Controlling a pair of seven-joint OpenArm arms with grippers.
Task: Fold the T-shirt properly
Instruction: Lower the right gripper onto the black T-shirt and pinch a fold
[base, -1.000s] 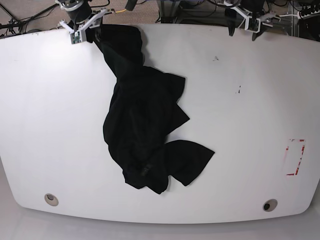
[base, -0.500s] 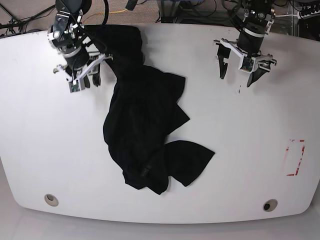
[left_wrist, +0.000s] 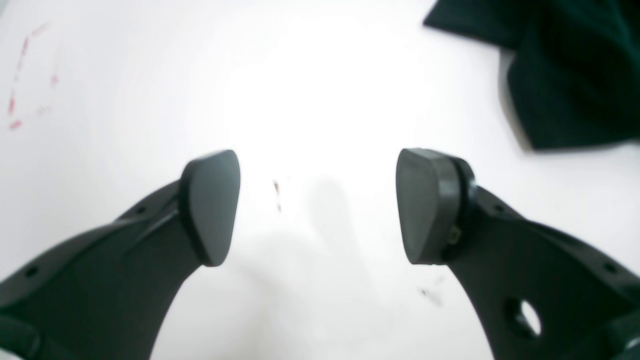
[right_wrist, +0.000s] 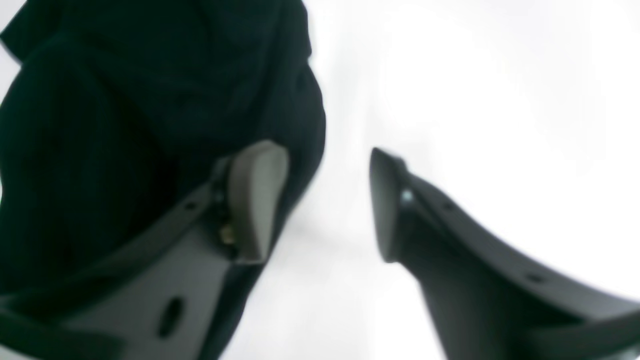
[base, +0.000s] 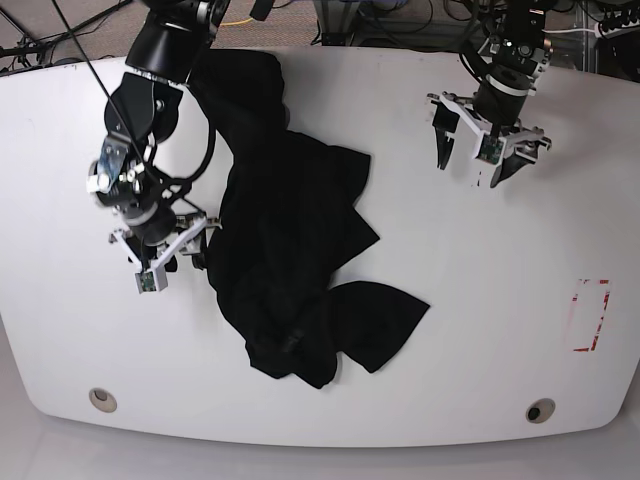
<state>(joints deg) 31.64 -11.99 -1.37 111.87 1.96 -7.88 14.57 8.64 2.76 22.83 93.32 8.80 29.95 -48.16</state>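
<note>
Black soft cloth T-shirt lies crumpled in a long bunched heap on the white table, running from the far edge down toward the near side, with one rounded flap spread out at its near end. No print or lettering shows on the cloth from any view; only dark folds are visible.

The right gripper, black with pale pads, hangs well above the table at the cloth's edge about midway along the heap. In the right wrist view its jaws stand apart with nothing between them: one pad sits in front of the dark cloth, the other finger is over bare table, and the shirt's edge falls just inside the gap beside the first pad. That view is blurred, so whether the pad touches the cloth cannot be told.

The left gripper hovers over bare table, well apart from the shirt. In the left wrist view its jaws are spread wide and hold nothing; between the two dark pads lies only white tabletop with a few small dark specks. A corner of the shirt shows beyond and to one side of the far pad, clear of the jaws. Faint red marks appear beyond the other pad, and in the base view a red outlined rectangle sits on the table well away from both grippers.
</note>
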